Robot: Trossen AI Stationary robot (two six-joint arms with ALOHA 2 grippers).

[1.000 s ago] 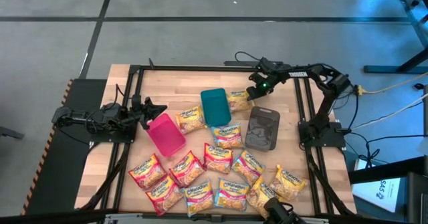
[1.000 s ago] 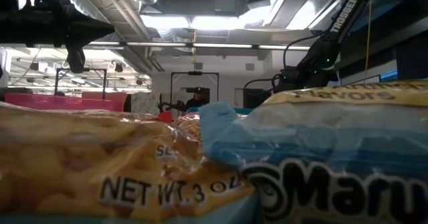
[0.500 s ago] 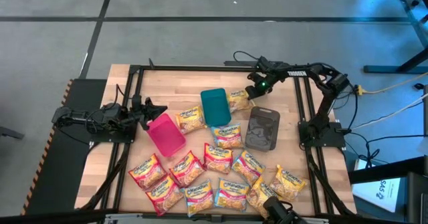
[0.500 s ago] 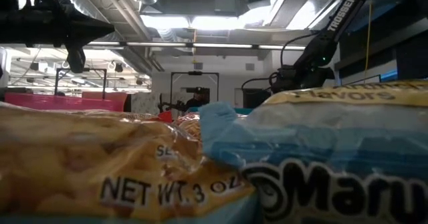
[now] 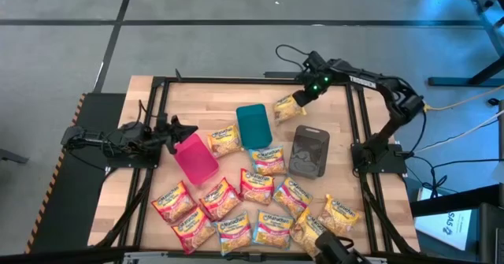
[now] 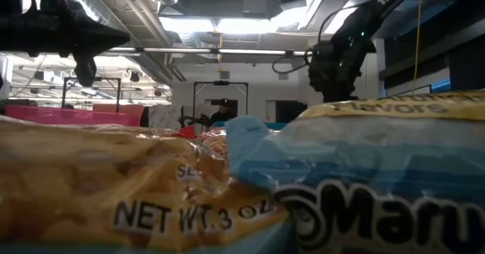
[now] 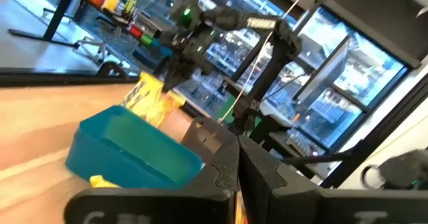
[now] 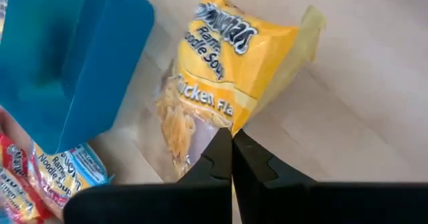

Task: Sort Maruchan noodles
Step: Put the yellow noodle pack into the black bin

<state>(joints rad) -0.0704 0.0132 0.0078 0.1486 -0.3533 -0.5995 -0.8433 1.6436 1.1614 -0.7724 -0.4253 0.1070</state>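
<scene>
Beside the teal bin (image 5: 253, 126), the right gripper (image 5: 298, 100) has now clenched a yellow noodle packet (image 5: 286, 106) and lifted it, ready for sorting.

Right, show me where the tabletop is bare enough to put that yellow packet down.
Bare wood runs along the far edge of the table, behind the teal bin and pink bin. Another free patch lies right of the grey bin. The near half is crowded with noodle packets. The right gripper holds the yellow packet above the wood.
</scene>
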